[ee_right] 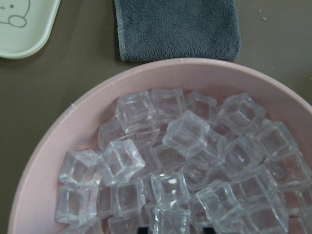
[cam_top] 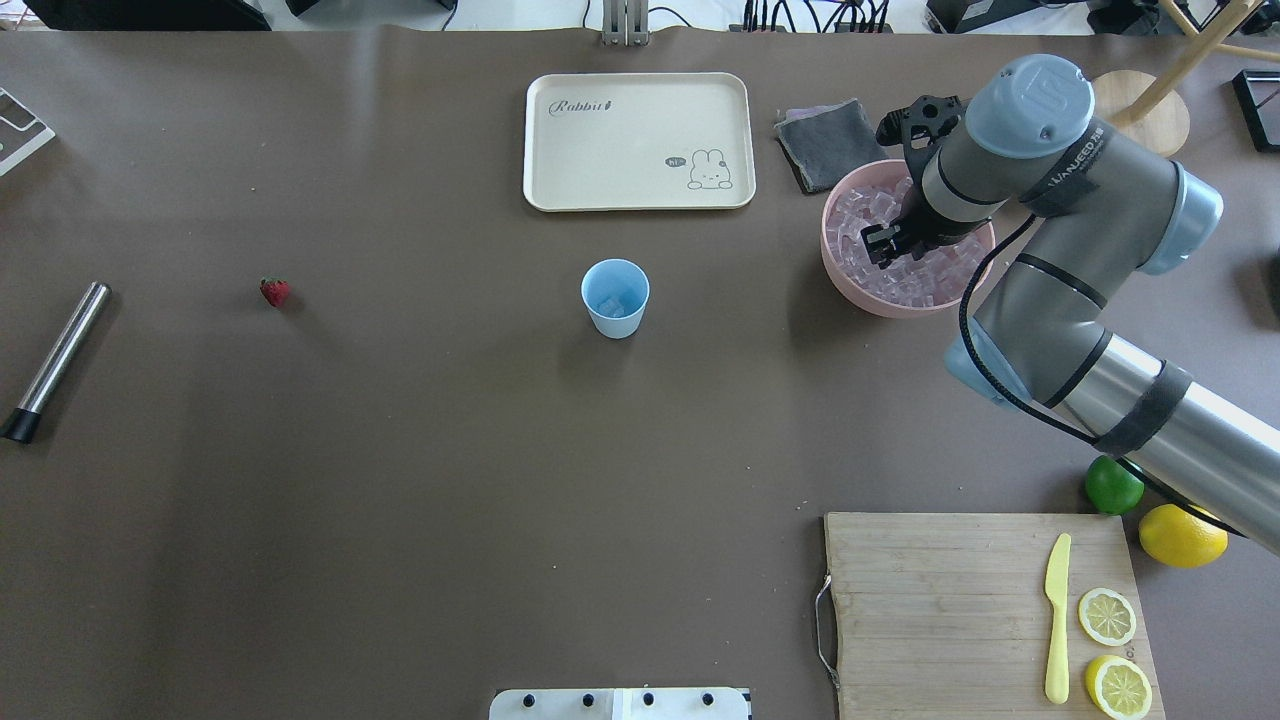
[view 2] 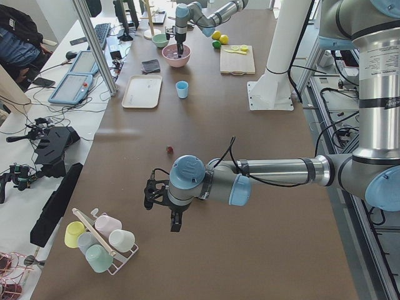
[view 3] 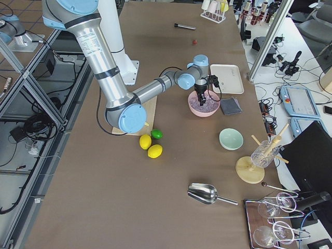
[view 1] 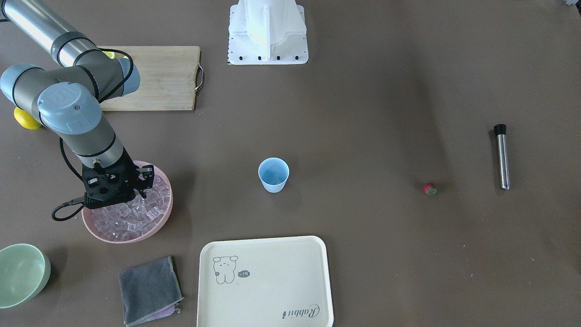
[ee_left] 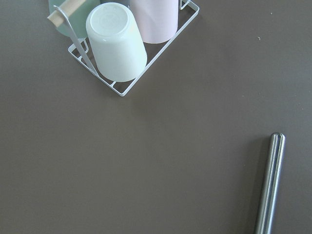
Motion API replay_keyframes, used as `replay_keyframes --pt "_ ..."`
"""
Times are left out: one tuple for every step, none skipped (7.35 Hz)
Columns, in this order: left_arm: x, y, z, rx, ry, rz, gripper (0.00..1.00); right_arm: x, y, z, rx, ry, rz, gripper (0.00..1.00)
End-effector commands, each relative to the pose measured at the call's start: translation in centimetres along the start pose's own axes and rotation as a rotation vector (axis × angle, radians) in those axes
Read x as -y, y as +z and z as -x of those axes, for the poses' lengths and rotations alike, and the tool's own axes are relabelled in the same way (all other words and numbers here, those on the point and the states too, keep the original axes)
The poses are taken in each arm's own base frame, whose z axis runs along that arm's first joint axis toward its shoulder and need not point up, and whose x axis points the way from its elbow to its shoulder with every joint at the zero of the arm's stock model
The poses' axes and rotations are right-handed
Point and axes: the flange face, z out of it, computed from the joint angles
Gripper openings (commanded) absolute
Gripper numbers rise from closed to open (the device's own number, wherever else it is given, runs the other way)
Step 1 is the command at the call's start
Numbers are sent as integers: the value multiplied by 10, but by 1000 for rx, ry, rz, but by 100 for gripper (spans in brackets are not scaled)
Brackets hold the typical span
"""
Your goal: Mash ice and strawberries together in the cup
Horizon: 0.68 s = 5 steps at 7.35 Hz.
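Observation:
The light-blue cup (view 1: pixel 273 175) stands upright mid-table, and the overhead view (cam_top: pixel 615 298) shows something clear inside it. The ice (ee_right: pixel 185 131) fills a pink bowl (view 1: pixel 156 229). My right gripper (cam_top: pixel 890 240) hangs low over the ice. In the right wrist view only its dark fingertips (ee_right: pixel 142 229) show at the bottom edge, set apart on either side of a cube. The strawberry (view 1: pixel 430 189) lies alone on the table, far from both grippers. My left gripper (view 2: pixel 176 224) points down over the table's far left end. I cannot tell whether it is open or shut.
A steel muddler (view 1: pixel 501 156) lies past the strawberry. A cream tray (view 1: pixel 265 281), grey cloth (view 1: pixel 150 288) and pale green bowl (view 1: pixel 22 272) lie near the pink bowl. A cutting board (cam_top: pixel 950 600) holds a knife and lemon slices, with a lime (cam_top: pixel 1113 485) beside it. A wire cup rack (ee_left: pixel 122 44) is to the side of my left wrist.

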Motion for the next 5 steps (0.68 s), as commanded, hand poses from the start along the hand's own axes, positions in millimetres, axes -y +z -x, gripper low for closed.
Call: replay_keyframes --pt "1 -1 -1 -1 3 -3 98 -2 6 3 -10 -5 3 31" --pt "1 -1 -1 -1 1 -2 98 -2 6 3 -11 -5 2 31" --pt "1 -1 -1 -1 1 -2 98 -1 3 5 -6 -10 -1 31" --pt "0 -1 -1 1 1 -2 98 1 -3 9 2 -14 -12 38" --pt "0 0 0 0 0 -1 98 2 -4 10 2 -18 -13 49"
